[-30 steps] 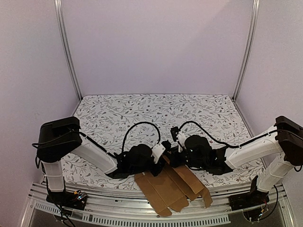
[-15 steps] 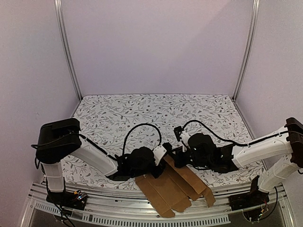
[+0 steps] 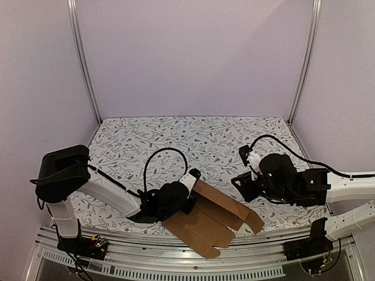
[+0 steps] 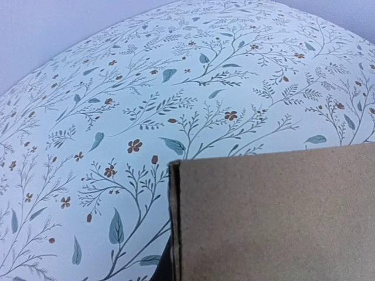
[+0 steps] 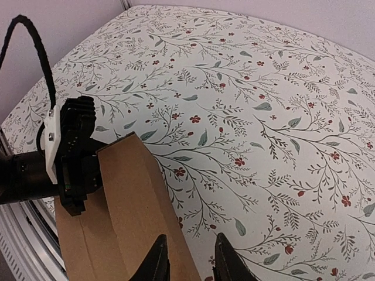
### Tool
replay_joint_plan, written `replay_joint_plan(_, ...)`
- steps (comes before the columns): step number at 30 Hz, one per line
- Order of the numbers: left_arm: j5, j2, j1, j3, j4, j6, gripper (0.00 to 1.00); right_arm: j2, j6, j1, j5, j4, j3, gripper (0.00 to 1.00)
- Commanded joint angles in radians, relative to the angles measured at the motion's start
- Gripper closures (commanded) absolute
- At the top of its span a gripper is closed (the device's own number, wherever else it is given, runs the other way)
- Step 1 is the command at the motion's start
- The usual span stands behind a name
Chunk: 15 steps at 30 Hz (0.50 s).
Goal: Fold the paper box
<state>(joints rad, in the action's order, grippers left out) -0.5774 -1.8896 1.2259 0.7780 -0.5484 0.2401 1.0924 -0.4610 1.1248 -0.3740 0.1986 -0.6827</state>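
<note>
Cardboard sheet, the flattened paper box (image 3: 206, 225), lies at bottom centre of the top view, overhanging the floral table (image 3: 176, 137) at its near edge. The left gripper (image 3: 191, 188) pinches its upper-left corner. The right gripper (image 3: 240, 182), right of centre, hangs apart from it with its jaws slightly spread and empty.

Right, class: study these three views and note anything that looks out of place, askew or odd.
The brown die-cut cardboard sheet lies skewed, its near corner overhanging the floral table edge over the metal rail. The left end effector pinches its far panel, tilted up; the right end effector is open, clear of it.
</note>
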Motion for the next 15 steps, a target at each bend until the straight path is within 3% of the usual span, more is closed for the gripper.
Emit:
replay_joint_plan(1,-0.175,0.044,-0.009,0.03,0.198,0.091,1.0,-0.045,0.068,-0.002,-0.07,0.239,-0.061,0.71)
replay_joint_plan(5,-0.228,0.069,-0.034,0.043,0.358,0.252,1.0,-0.047,0.08,-0.007,-0.059,0.334,-0.102,0.7)
replay_joint_plan(11,-0.254,0.108,-0.037,0.044,0.535,0.514,1.0,-0.003,0.042,-0.011,-0.036,0.347,-0.126,0.85)
replay_joint_plan(15,-0.268,0.101,-0.019,0.061,0.625,0.639,1.0,0.066,0.019,-0.015,0.001,0.297,-0.134,1.0)
